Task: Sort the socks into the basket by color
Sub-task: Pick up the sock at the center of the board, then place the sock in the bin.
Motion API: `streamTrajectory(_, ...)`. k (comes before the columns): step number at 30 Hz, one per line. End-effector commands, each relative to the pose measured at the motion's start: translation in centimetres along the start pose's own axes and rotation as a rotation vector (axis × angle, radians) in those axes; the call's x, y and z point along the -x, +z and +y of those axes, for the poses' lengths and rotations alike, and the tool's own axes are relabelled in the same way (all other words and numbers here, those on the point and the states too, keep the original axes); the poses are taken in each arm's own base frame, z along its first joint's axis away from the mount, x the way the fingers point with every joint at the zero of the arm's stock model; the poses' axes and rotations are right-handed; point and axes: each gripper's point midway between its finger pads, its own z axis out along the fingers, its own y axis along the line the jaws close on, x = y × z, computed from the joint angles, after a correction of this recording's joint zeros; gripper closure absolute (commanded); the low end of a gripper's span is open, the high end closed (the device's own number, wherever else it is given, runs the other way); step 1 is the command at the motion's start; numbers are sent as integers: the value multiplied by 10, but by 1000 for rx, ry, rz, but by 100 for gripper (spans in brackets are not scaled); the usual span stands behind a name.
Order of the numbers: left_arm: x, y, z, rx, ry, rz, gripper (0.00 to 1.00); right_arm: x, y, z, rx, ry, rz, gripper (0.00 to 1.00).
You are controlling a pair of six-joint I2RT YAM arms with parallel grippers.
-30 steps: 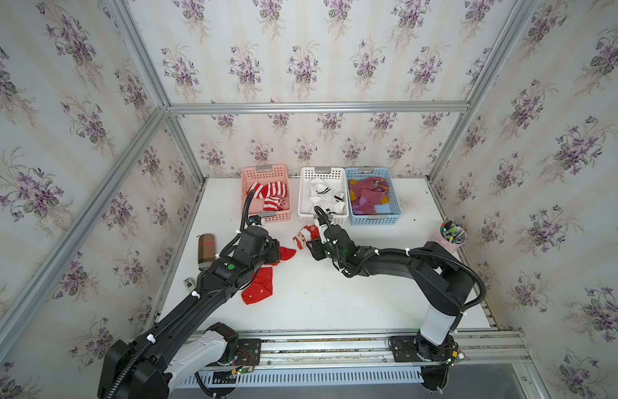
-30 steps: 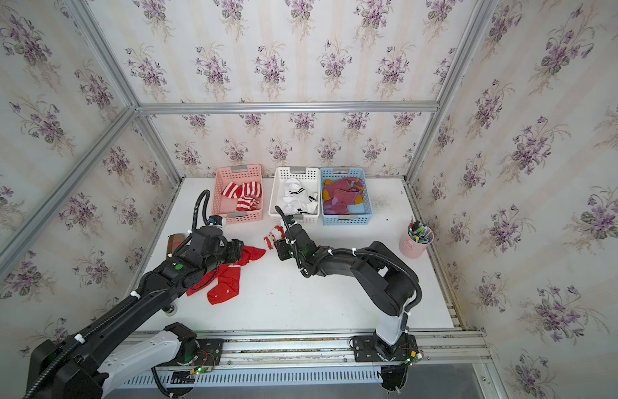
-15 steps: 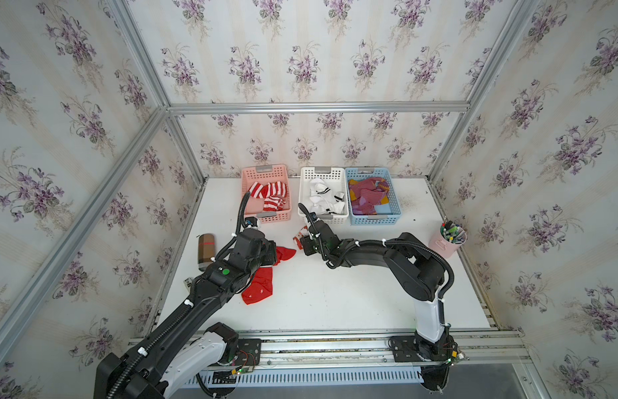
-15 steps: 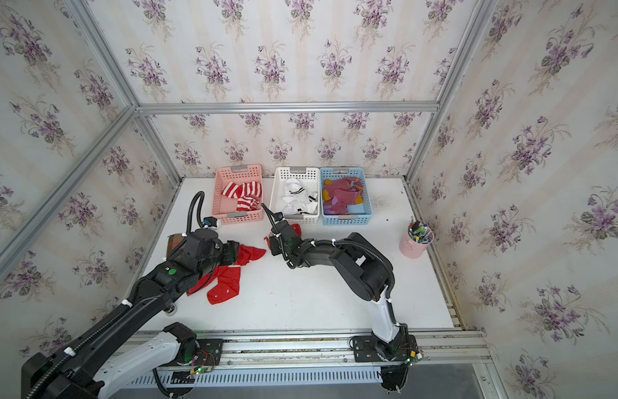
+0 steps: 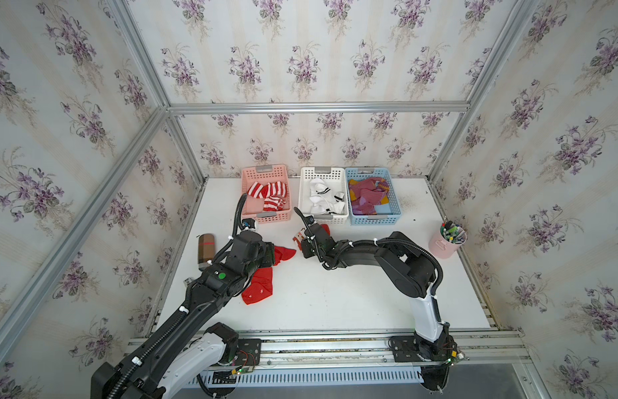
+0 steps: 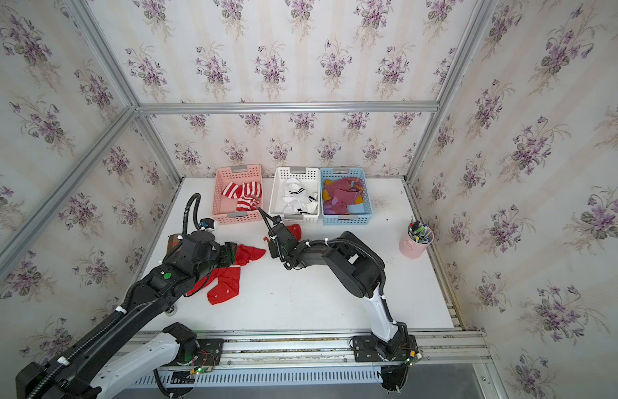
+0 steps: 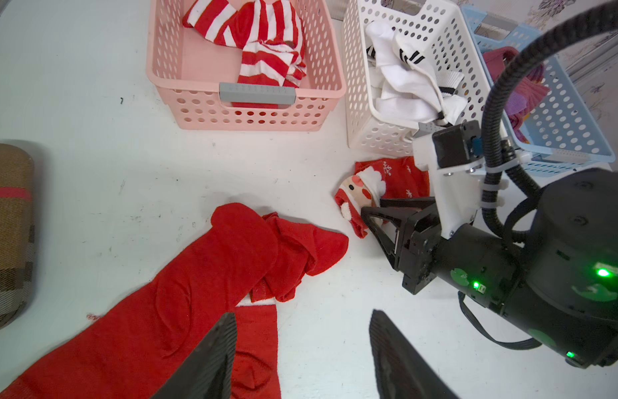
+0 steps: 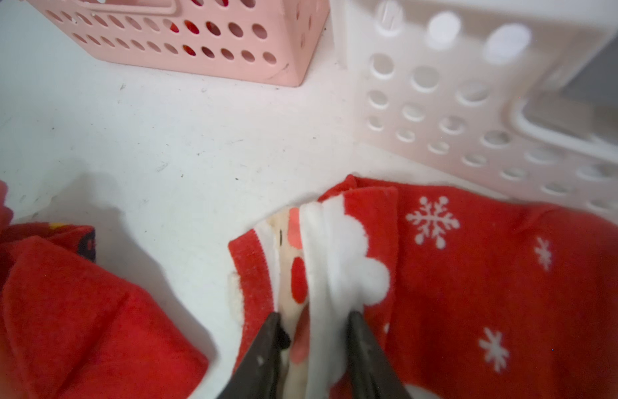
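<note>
A red Santa-face sock [image 8: 335,241] with snowflakes lies on the table in front of the white basket [image 5: 304,193]. My right gripper [image 8: 312,317] is shut on it, its fabric bunched between the fingers; a top view shows the same sock [image 5: 323,229] beside the right gripper [image 5: 300,241]. Several plain red socks [image 7: 214,276] lie in a heap at mid-left. My left gripper [image 7: 302,331] hangs open over their edge, holding nothing. The pink basket [image 5: 252,172] holds red-and-white striped socks [image 5: 269,193]. White socks [image 5: 321,200] fill the white basket, and maroon ones [image 5: 366,197] the blue basket [image 5: 395,203].
A brown plaid case [image 5: 205,247] lies near the left wall. A pink cup of pens [image 5: 447,243] stands by the right wall. The three baskets sit in a row against the back wall. The two grippers are close together at the table's middle.
My right gripper has shifted a little toward the Santa-face sock and its jaws have closed on the fabric. The left arm has barely moved and its jaws stay apart.
</note>
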Motion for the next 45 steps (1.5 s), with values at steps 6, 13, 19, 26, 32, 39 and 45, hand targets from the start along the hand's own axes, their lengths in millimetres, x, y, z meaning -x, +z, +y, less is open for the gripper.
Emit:
streamTrajectory(6,-1,0,2,8,-6,-3,37,-2,-17,5,36,15,3,90)
streamTrajectory(13,0,-1,2,7,-3,-7,36,34,-58,29,137,-17,-65,92)
streamTrajectory(19,-1,-1,2,5,-5,-7,36,75,-91,44,201,-40,-160,91)
streamTrajectory(26,-1,-4,2,2,-5,-10,36,117,-107,70,281,-68,-231,91)
streamTrajectory(32,-2,-6,4,8,-4,-14,36,159,-118,90,330,-94,-299,90)
streamTrajectory(39,-3,-8,6,12,-4,-9,36,207,-114,111,377,-108,-338,90)
streamTrajectory(45,-4,-12,7,9,1,-8,35,229,-98,115,364,-110,-359,89)
